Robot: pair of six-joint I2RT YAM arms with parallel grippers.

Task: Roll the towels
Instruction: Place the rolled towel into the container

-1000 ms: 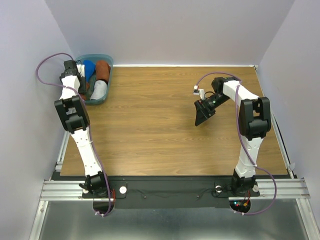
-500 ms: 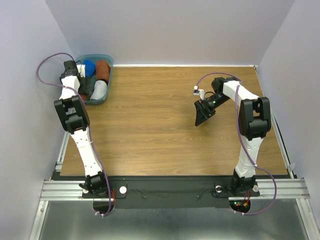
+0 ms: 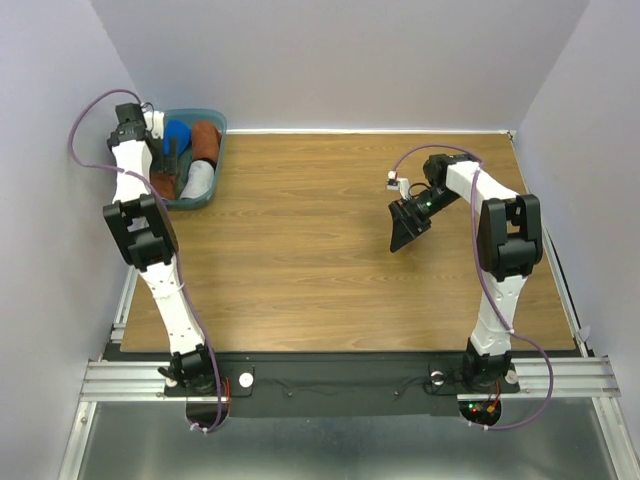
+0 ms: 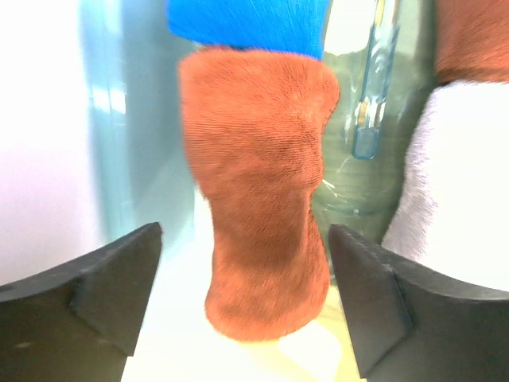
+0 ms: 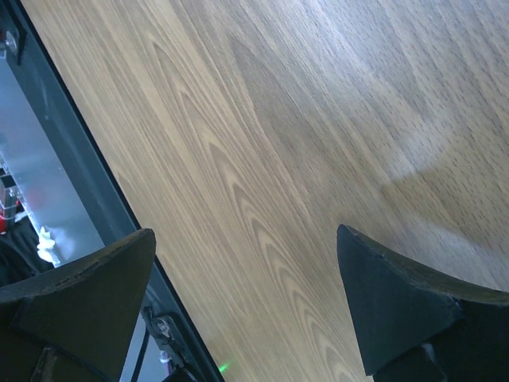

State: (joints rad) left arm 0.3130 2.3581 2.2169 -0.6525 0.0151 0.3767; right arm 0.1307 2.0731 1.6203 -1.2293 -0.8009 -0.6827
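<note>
A rolled rust-brown towel (image 4: 258,191) lies in the translucent blue tub (image 4: 111,119). My left gripper (image 4: 245,231) is open, with its fingers (image 4: 103,294) standing either side of the roll's near end and a gap on each side. A rolled light grey towel (image 4: 461,175) lies to its right. From above, the left gripper (image 3: 167,157) hangs over the tub (image 3: 213,118), which holds the grey roll (image 3: 197,180), a rust-brown roll (image 3: 205,140) and a rust-brown bit (image 3: 165,187). My right gripper (image 3: 405,235) hovers open over bare wood (image 5: 246,231).
A bright blue rolled item (image 3: 178,133) also lies in the tub, just beyond the rust-brown roll (image 4: 246,24). The tub sits at the table's far left corner by the walls. The wooden tabletop (image 3: 300,230) spreads between the arms; a black rail (image 5: 71,151) edges it.
My left gripper has opened and let go of the rust-brown roll in the tub, and its wrist has drawn back toward the far left corner. The right arm has not moved.
</note>
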